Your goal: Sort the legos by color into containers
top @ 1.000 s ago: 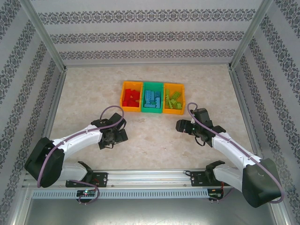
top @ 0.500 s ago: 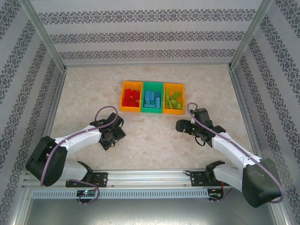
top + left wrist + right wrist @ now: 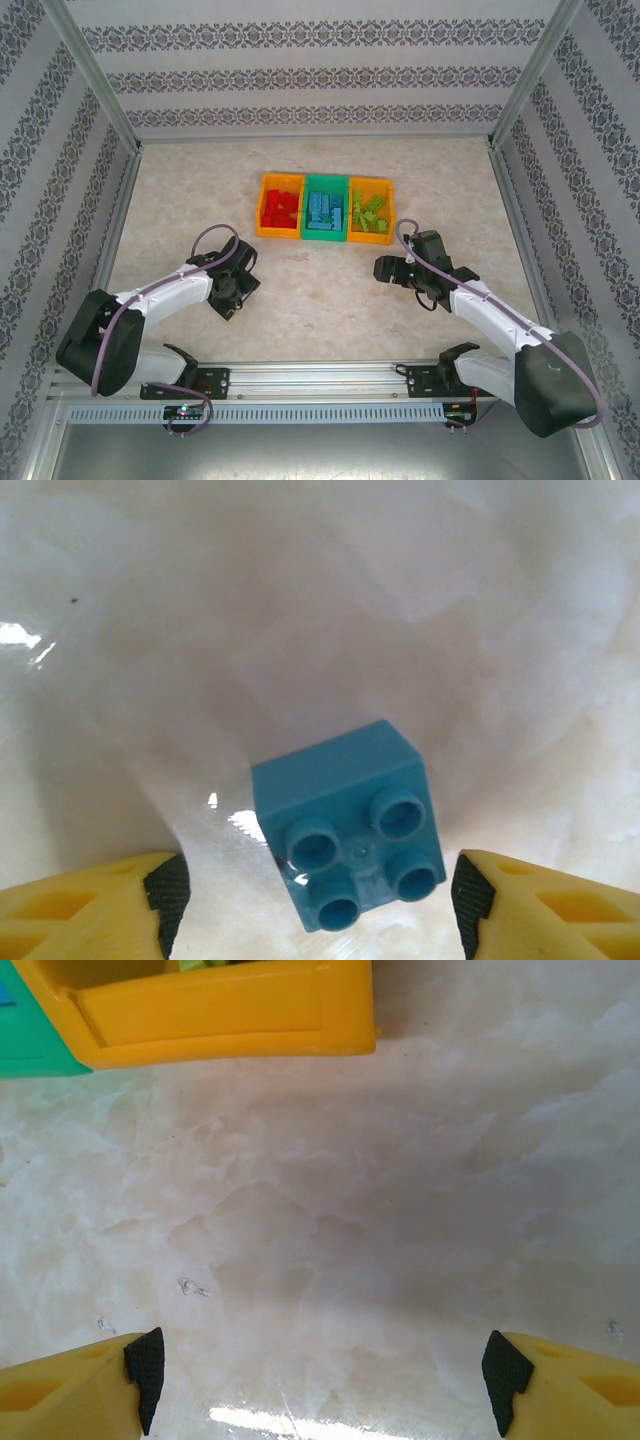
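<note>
Last piece on the tabletop [image 3: 330, 290]: a blue brick [image 3: 345, 820] lies with its studs toward the wrist camera, between the spread fingers [image 3: 168, 900] of the left end effector [image 3: 317, 905], which touch it on neither side. The brick sits nearer the right-hand finger and is turned slightly off square.

A clean pick probably calls for centring the end effector over the brick and twisting the wrist a little. That way both pads land on flat side walls together rather than on a corner, which could spin the brick out.

The three joined bins stand well apart, farther back on the tabletop. Red bricks [image 3: 280, 208] lie in the left orange one, blue bricks [image 3: 325, 212] in the green bin [image 3: 325, 238] and lime bricks [image 3: 372, 215] in the right orange bin [image 3: 220, 1010]. This brick belongs in the middle. It should be lifted clear of the rims and let go low over the green bin, so that it does not bounce into a neighbour.

The right end effector [image 3: 320, 1370] hangs spread and empty over bare tabletop, just short of the right orange bin's corner and out of the carry path.
</note>
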